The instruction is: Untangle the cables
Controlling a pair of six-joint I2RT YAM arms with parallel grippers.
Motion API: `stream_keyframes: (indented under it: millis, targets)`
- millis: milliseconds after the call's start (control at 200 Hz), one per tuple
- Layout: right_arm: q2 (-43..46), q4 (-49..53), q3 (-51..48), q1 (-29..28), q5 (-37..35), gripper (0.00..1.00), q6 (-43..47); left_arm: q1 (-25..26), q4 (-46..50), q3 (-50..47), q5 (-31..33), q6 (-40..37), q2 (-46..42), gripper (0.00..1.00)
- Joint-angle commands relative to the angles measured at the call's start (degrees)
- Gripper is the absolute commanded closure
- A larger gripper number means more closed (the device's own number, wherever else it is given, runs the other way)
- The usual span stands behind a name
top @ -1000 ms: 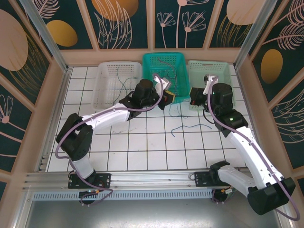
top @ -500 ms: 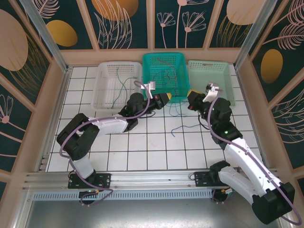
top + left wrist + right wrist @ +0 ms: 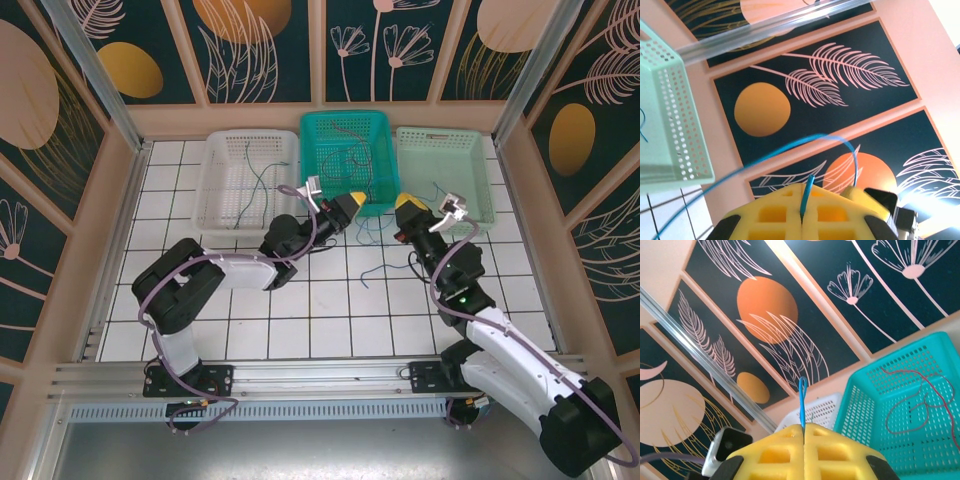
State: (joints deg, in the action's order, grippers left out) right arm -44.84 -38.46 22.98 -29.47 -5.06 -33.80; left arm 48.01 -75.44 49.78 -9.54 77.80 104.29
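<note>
A thin blue cable (image 3: pixel 790 146) is pinched in the yellow pads of my left gripper (image 3: pixel 803 192), which is shut on it. The cable arcs up and over to the right gripper's yellow tip (image 3: pixel 860 194). My right gripper (image 3: pixel 803 427) is also shut on the blue cable (image 3: pixel 802 402), with a short loop standing above its pads. From above, both grippers (image 3: pixel 350 204) (image 3: pixel 408 204) point about level in front of the teal basket (image 3: pixel 318 135). A red cable (image 3: pixel 910 400) lies in that basket. Another blue cable (image 3: pixel 385 268) lies on the tiles.
A white basket (image 3: pixel 222 175) with a green wire stands at the back left, and a pale green basket (image 3: pixel 470 160) at the back right. Padded walls with leaf panels close in the tiled table. Purple arm cables run along both arms.
Both grippers have stayed in front of the teal basket. Their wrists have tilted up, so the yellow tips now point about level. Both stay shut.
</note>
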Motion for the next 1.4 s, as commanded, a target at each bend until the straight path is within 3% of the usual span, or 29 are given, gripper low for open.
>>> stream_keyframes:
  millis: [0,255,465,1101,1341,1391]
  targets:
    - [-0.25,-5.97,1.98,-0.58,0.93,1.00,1.42,1.76,-5.71,-1.25,0.99,4.16,1.09,1.00]
    - [-0.29,1.89,3.97,-0.75,6.58,1.00,3.95,4.29,-8.92,-4.01,3.13,7.93,2.25,1.00]
    - [5.87,3.76,-2.18,-1.37,3.15,1.00,3.35,5.33,-14.45,-9.19,8.21,13.80,3.66,1.00]
    - [5.20,1.33,-2.25,-7.59,0.11,1.00,14.43,8.30,-20.01,-1.65,3.54,30.03,15.09,0.98]
    - [4.15,5.39,1.04,-7.55,3.77,1.00,17.63,8.41,-16.43,2.87,-2.80,30.21,16.18,0.82]
    - [4.19,8.63,2.37,-7.53,3.96,1.00,18.43,8.38,-15.75,2.77,-3.66,30.34,16.37,0.74]
